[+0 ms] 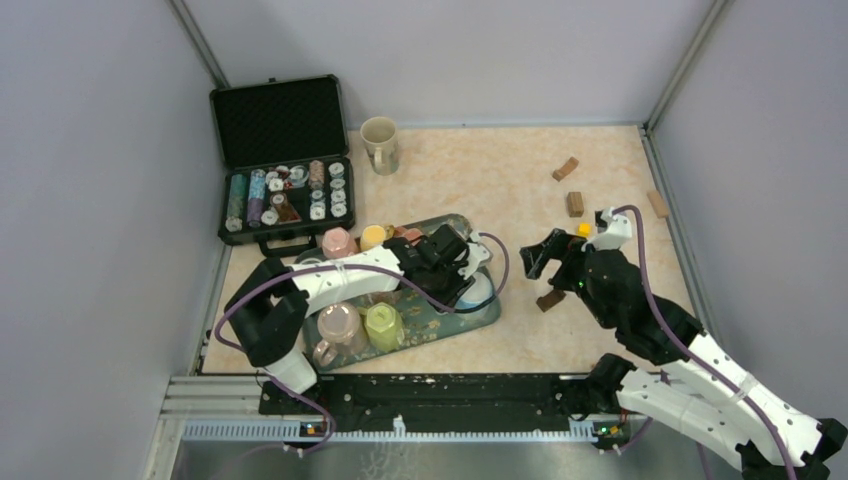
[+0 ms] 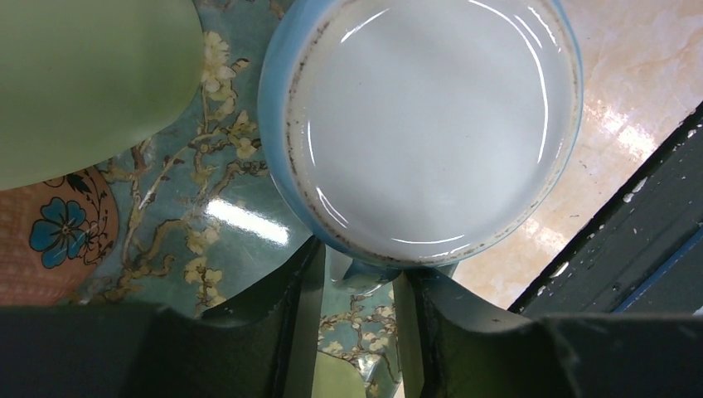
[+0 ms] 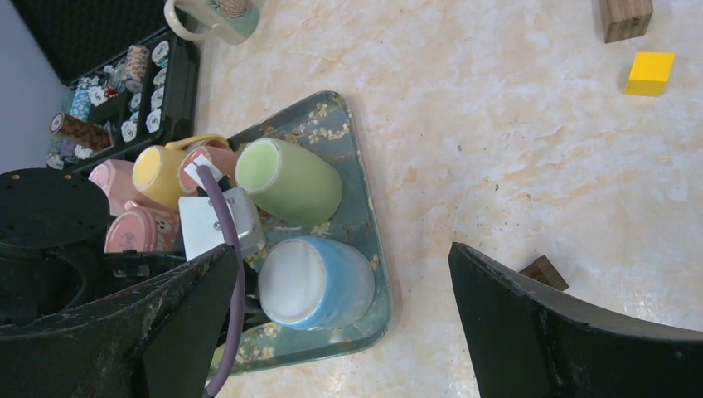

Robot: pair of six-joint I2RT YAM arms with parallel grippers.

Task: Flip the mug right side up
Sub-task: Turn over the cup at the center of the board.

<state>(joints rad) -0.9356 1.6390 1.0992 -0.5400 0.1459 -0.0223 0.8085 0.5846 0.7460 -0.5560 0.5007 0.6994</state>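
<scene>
blue mug (image 2: pixel 431 124) (base up): left end effector (image 2: pixel 358 278) narrow, seemingly pinching its handle (image 2: pixel 369 267); right end effector (image 3: pixel 342 253) wide.

Left claw (image 2: pixel 358 278) narrow, right claw (image 3: pixel 340 257) wide.

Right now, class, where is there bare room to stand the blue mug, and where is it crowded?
Free: tabletop between the beige mug and the wooden blocks, behind the tray. Crowded: the tray, packed with mugs, with the left gripper at the blue mug.
</scene>
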